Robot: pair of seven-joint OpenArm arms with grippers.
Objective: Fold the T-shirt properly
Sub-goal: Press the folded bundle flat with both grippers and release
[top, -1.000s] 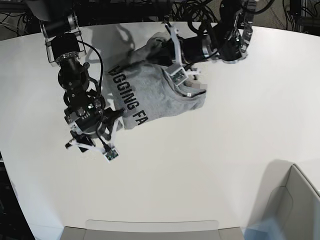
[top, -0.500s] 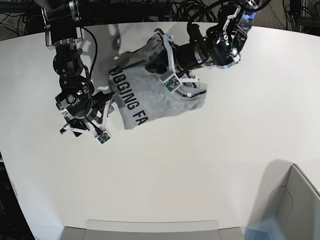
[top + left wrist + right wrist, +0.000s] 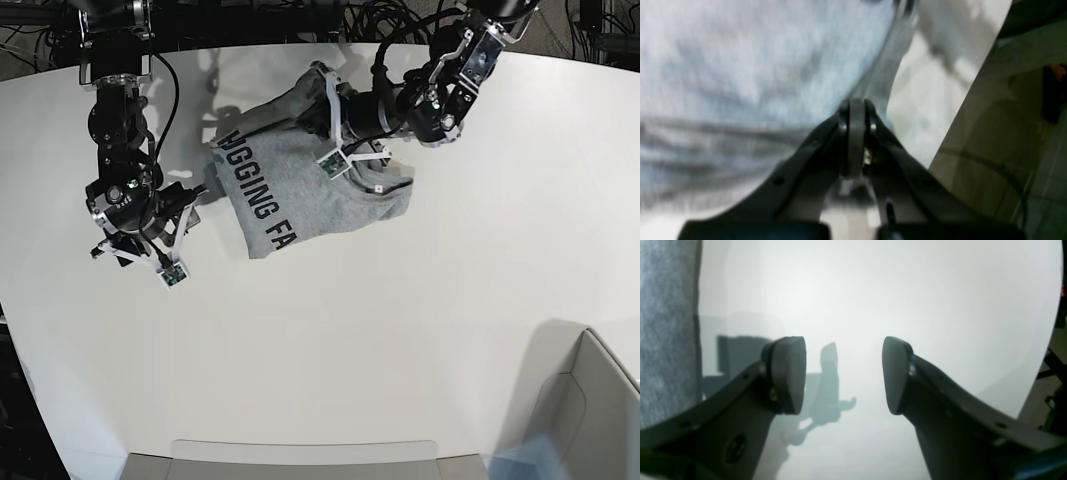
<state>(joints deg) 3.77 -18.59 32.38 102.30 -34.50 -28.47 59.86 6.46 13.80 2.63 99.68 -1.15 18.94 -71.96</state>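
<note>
2 arms noted. Left gripper (image 3: 856, 140) clenched, apparently pinching T-shirt (image 3: 300, 185) fabric; view blurred. Right gripper (image 3: 843, 373) spread wide, empty, above table (image 3: 420, 330) beside shirt.

A white round-edged table (image 3: 400, 330) carries a crumpled heather-grey T-shirt (image 3: 290, 190), black lettering up, lying near its far edge.

free: bare table (image 3: 400, 330) in front of and right of T-shirt (image 3: 300, 190) | obstacles: grey bin (image 3: 590, 410) near right corner; cables (image 3: 300, 20) behind far edge
</note>
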